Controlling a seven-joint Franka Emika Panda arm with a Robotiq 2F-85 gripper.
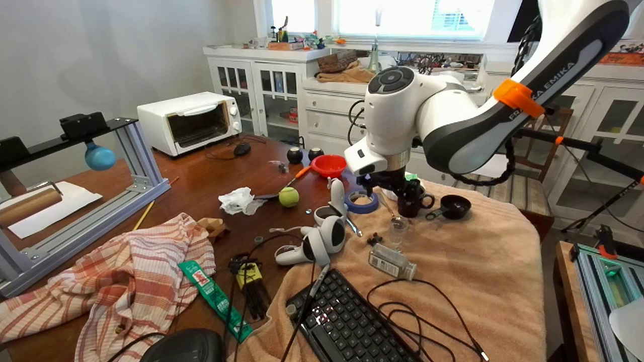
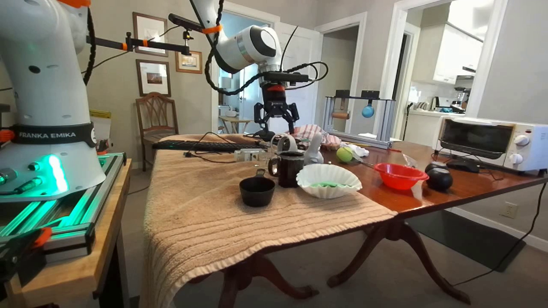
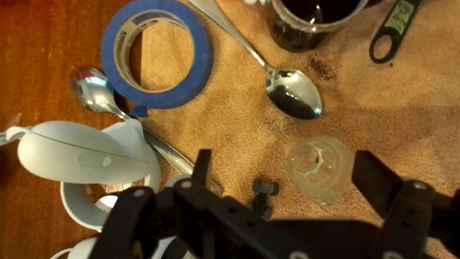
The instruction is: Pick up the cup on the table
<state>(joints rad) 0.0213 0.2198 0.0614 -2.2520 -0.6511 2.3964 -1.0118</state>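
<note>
Wrist view: wooden table (image 3: 39,54), dark brown, at the left edge; tan towel (image 3: 233,122) spread over it across centre and right. Two vessels could answer to the cup, both resting on the towel: a dark mug (image 3: 293,37), light catching its rim, at upper right; and a clear cup (image 3: 320,172), see-through and round in outline, right of centre. Gripper (image 3: 283,162) released, jaws well apart, the clear cup appearing between them in the frame, nearer the finger at right.

In an exterior view alone: teal packet (image 1: 216,299), lower left; glass-doored white cabinet (image 1: 255,100), upper left. In an exterior view alone: green-lit arm base (image 2: 77,171), left; framed pictures (image 2: 150,38), upper left. Scoop (image 3: 400,16): handle only in the wrist view, round black bowl in both exterior views.

Materials, wrist view, left to right: smooth white controller (image 3: 86,153), rounded; blue tape roll (image 3: 202,57), a ring with a paler core; polished metal spoon (image 3: 293,90), oval-bowled. Towel: short napped pile, ribbed toward its hem in an exterior view.
</note>
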